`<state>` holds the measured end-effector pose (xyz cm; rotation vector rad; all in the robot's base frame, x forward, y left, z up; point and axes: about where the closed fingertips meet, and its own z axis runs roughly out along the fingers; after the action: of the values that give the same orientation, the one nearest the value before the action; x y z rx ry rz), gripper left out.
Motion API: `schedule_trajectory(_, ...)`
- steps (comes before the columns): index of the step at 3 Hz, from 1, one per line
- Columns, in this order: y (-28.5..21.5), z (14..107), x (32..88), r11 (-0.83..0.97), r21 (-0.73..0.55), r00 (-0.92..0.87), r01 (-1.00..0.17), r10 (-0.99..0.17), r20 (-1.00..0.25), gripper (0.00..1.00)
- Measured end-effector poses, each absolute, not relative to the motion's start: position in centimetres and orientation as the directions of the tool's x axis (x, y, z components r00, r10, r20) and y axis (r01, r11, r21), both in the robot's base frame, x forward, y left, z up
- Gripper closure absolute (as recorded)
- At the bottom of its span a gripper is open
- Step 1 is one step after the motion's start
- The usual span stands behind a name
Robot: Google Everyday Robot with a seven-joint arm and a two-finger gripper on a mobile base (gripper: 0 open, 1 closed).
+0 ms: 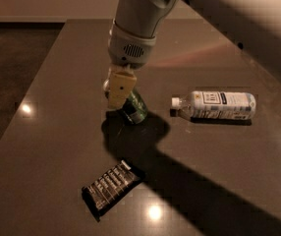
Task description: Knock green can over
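The green can (135, 108) is on the dark table (57, 82), left of centre, leaning over to the left with its top hidden behind my gripper. My gripper (117, 91), with pale tan fingers, hangs from the white arm and sits right against the can's upper left side.
A clear plastic bottle (214, 105) with a white label lies on its side to the right of the can. A dark snack packet (112, 188) lies flat near the front. The table's left edge runs along the dark floor (8, 73).
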<state>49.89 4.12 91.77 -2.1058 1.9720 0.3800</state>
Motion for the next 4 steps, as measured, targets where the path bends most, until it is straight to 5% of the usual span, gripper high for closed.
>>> schedule_trajectory(2, 2.4, 90.9, 49.5, -0.187, 0.002, 0.185, -0.982, -0.974, -0.132, 1.00)
schedule_trajectory(4, 2.6, 89.5, 50.6, -0.255, 0.011, 0.254, -0.967, -0.966, -0.056, 0.58)
